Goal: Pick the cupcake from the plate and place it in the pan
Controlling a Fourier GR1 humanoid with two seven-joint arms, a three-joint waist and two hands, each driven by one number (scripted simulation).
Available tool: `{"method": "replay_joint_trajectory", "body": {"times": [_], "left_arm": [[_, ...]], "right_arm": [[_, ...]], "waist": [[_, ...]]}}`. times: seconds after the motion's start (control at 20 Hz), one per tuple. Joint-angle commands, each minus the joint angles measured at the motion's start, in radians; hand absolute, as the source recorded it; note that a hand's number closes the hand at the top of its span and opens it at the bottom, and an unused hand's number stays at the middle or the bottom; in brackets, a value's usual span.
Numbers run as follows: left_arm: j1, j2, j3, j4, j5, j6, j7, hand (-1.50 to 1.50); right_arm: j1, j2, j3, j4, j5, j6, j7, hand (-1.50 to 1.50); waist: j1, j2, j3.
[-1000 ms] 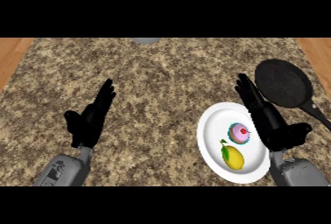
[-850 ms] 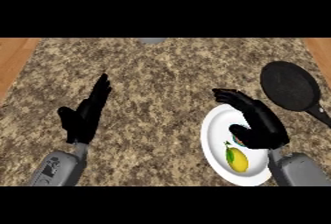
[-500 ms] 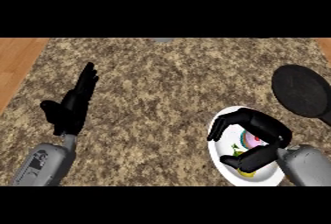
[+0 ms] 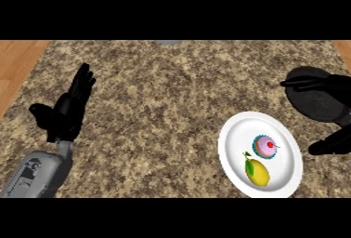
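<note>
A pink-frosted cupcake [image 4: 266,146] with a red cherry stands on the white plate [image 4: 240,130] at the lower right. A yellow lemon [image 4: 257,172] lies just in front of it on the same plate. The black pan [image 4: 312,100] rests on the counter behind and to the right of the plate. My right hand [image 4: 328,146] shows at the right edge, fingers spread wide over the pan and thumb beside the plate's right rim, holding nothing. My left hand [image 4: 67,109] stays open at the left, fingers pointing up.
The speckled stone counter [image 4: 165,102] stretches between my hands. Wooden floor [image 4: 17,60] shows past its left edge. A small grey object [image 4: 168,42] sits at the counter's far edge.
My right hand, curled over the cupcake on the plate half a second ago, has swung right and spread over the pan. The cupcake stays on the plate. The left hand barely moved.
</note>
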State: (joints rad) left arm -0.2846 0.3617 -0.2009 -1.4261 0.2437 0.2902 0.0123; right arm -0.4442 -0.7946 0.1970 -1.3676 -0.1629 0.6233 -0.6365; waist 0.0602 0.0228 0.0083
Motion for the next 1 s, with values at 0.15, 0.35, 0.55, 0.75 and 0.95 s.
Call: {"method": "replay_joint_trajectory", "body": {"times": [0.15,0.35,0.55,0.75,0.95], "left_arm": [[-0.028,0.027,0.025,0.023,0.011,-0.034,0.005,0.0],[-0.038,0.001,0.011,0.028,-0.004,-0.009,0.031,0.0],[-0.039,0.008,0.025,0.016,0.006,-0.03,0.025,0.0],[0.007,0.0,0.033,0.042,-0.014,-0.022,-0.025,0.0],[0.036,-0.007,0.028,0.03,-0.009,-0.024,-0.022,0.0]], "right_arm": [[-0.144,-0.202,0.061,0.022,0.217,0.113,-0.259,-1.5],[-0.198,-0.235,0.117,0.087,0.252,0.095,-0.352,-1.5],[-0.28,-0.215,0.163,0.125,0.294,0.013,-0.392,-1.5],[-0.261,-0.171,0.23,0.143,0.316,-0.056,-0.43,-1.5],[-0.258,-0.231,0.309,0.103,0.298,0.008,-0.464,-1.5]], "waist": [[0.015,0.004,-0.004],[0.002,-0.001,-0.006],[0.004,-0.005,-0.007],[-0.019,-0.01,-0.008],[-0.022,-0.014,-0.008]]}}
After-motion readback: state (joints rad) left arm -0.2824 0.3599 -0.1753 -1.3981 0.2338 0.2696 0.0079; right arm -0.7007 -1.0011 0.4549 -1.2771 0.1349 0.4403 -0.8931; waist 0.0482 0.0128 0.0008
